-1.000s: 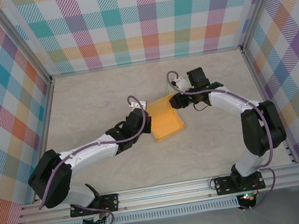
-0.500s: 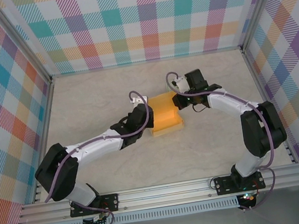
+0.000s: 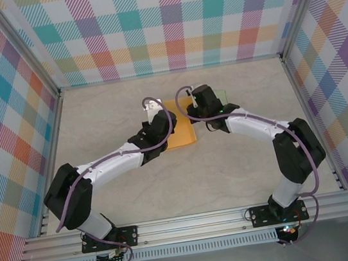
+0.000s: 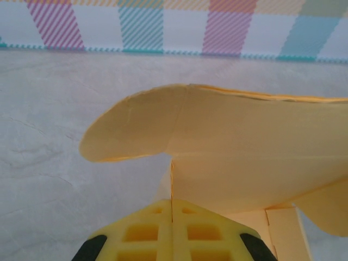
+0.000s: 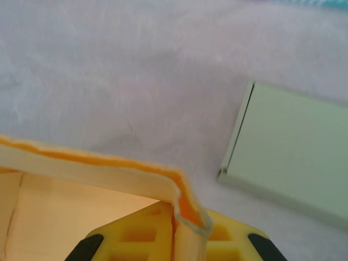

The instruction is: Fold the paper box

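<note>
Overhead, paper box (image 3: 181,133): orange, held up off the counter (image 3: 249,159), between the two tools.
Overhead, left tool (image 3: 164,123): touching the box's left edge.
Overhead, right tool (image 3: 190,108): at the box's far right corner, with a pale green box (image 3: 220,93) just to its right.
Left wrist, left tool (image 4: 171,217): jaws pressed together on a thin upright panel edge of the box (image 4: 244,157); a rounded flap (image 4: 130,133) arches just ahead.
Right wrist, right tool (image 5: 176,217): jaws pinched onto the box's doubled rim (image 5: 92,168); the green box (image 5: 293,152) lies ahead to the right, apart from the paper box.

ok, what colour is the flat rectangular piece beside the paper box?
The flat rectangular piece is pale green; clearest in right wrist view.
</note>
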